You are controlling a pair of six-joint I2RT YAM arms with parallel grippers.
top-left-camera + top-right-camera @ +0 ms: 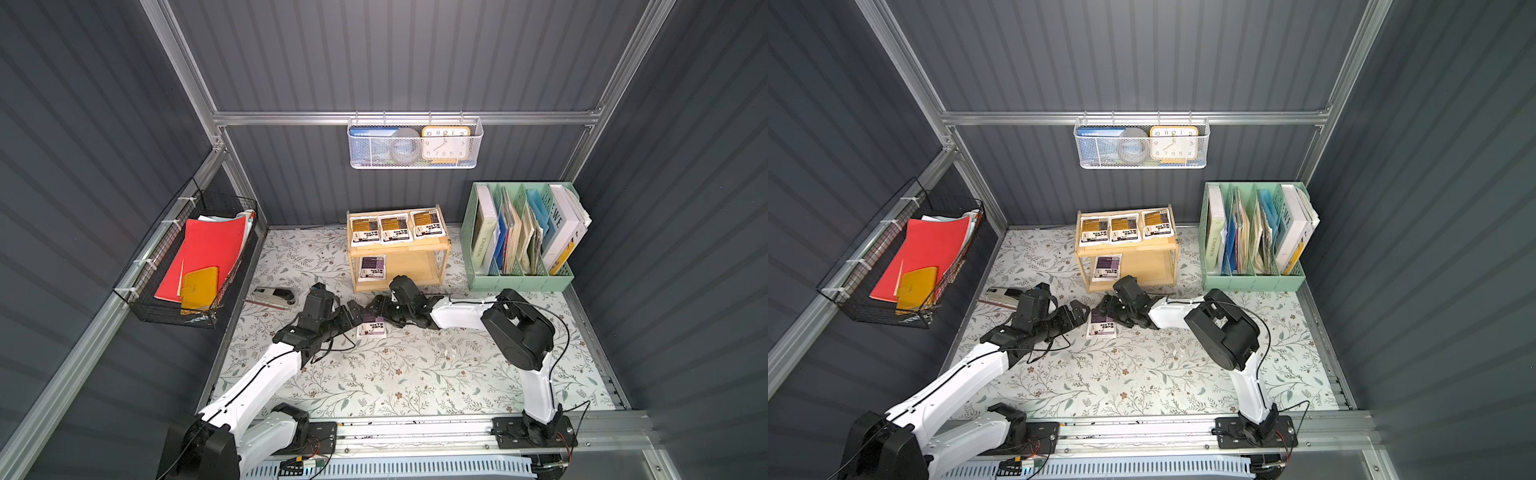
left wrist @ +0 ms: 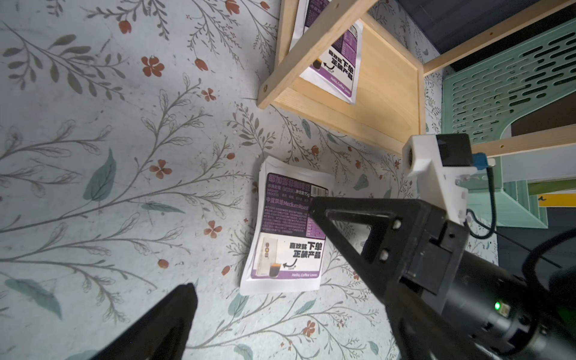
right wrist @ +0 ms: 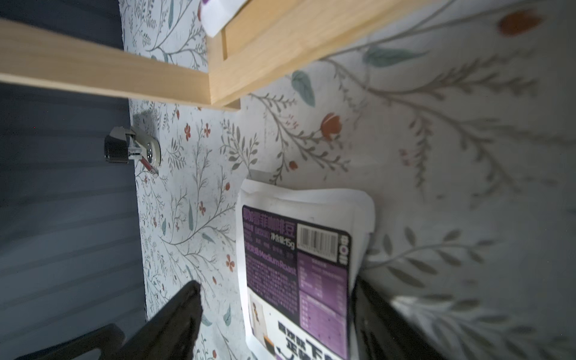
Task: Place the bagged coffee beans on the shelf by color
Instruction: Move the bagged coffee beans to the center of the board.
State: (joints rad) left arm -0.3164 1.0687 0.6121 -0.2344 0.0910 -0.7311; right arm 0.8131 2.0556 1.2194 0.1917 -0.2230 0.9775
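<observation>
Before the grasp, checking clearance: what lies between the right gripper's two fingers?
In the right wrist view, the purple pouch lies on the mat between the right gripper fingers, jaws open.

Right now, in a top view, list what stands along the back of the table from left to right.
Black wire basket with the red folder → stapler → wooden shelf, three yellow pouches on its top tray and one purple pouch on its lower tier → mint-green file organizer.

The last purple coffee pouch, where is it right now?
In both top views the purple pouch lies flat on the tabletop before the shelf, between the two pincers.
</observation>
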